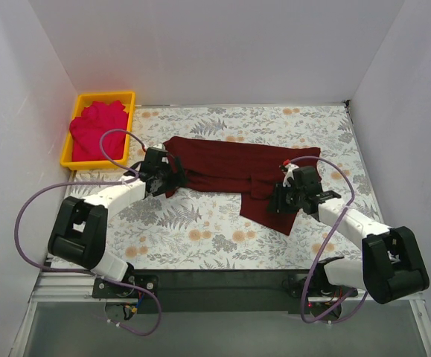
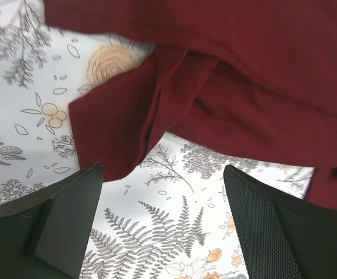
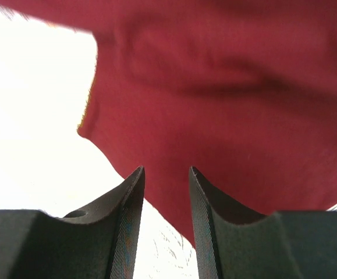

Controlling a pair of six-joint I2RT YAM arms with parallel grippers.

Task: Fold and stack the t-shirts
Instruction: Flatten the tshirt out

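Observation:
The dark maroon t-shirt (image 1: 230, 163) lies rumpled across the middle of the floral tablecloth, with a flap hanging down towards the front right. The pinkish-red t-shirt (image 1: 97, 128) lies bunched in the yellow bin. My left gripper (image 1: 176, 177) sits at the shirt's left end. In the left wrist view its jaws (image 2: 163, 168) are wide open and empty over bare cloth, with the maroon shirt (image 2: 244, 75) just ahead. My right gripper (image 1: 281, 197) is over the shirt's right flap. In the right wrist view its fingers (image 3: 166, 170) stand a little apart at the edge of the maroon fabric (image 3: 226, 104).
The yellow plastic bin (image 1: 105, 95) stands at the back left corner. White walls close in the table on the left, back and right. The floral tablecloth (image 1: 200, 230) shows in front of the shirt. Purple cables loop off both arms.

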